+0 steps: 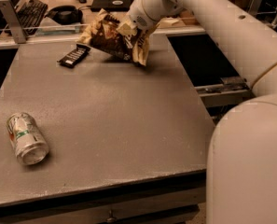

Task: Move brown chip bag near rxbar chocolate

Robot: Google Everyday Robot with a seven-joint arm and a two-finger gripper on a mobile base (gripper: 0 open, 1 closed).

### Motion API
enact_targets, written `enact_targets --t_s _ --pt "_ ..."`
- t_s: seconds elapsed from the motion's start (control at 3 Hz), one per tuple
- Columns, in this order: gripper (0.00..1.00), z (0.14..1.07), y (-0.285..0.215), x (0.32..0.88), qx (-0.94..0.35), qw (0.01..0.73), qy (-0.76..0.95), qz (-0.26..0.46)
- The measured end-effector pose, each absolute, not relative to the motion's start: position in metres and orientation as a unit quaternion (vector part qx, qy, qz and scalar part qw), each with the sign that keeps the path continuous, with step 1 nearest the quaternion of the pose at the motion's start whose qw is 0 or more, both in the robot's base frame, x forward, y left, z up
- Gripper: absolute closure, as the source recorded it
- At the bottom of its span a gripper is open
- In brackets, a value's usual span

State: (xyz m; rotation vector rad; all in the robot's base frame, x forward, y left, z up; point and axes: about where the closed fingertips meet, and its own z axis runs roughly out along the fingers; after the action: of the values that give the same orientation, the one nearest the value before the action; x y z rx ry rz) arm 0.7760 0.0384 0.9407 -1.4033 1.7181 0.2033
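The brown chip bag [111,38], dark brown with cream edges, hangs tilted just above the far part of the grey table [110,120]. My gripper [128,28] is shut on the bag's upper right part and holds it off the surface. The rxbar chocolate [74,56], a small flat black bar with white text, lies on the table just left of the bag, a short gap from its lower left corner. My white arm reaches in from the right.
A crushed silver can [27,138] lies on its side at the near left of the table. A keyboard [30,8] and other desk items sit behind the table's far edge. The table's right edge drops to a dark gap and floor.
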Motion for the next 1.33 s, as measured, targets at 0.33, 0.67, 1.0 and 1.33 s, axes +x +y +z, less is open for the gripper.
enact_targets --t_s 0.33,0.67,1.0,1.33 --pt "1.00 0.925 0.050 0.789 -0.559 0.434 0.701 0.083" --pt "0.97 0.907 0.048 0.797 -0.554 0.422 0.714 0.078" --pt "0.74 0.900 0.045 0.800 -0.551 0.418 0.719 0.076" --pt "0.51 0.900 0.045 0.800 -0.551 0.418 0.719 0.076"
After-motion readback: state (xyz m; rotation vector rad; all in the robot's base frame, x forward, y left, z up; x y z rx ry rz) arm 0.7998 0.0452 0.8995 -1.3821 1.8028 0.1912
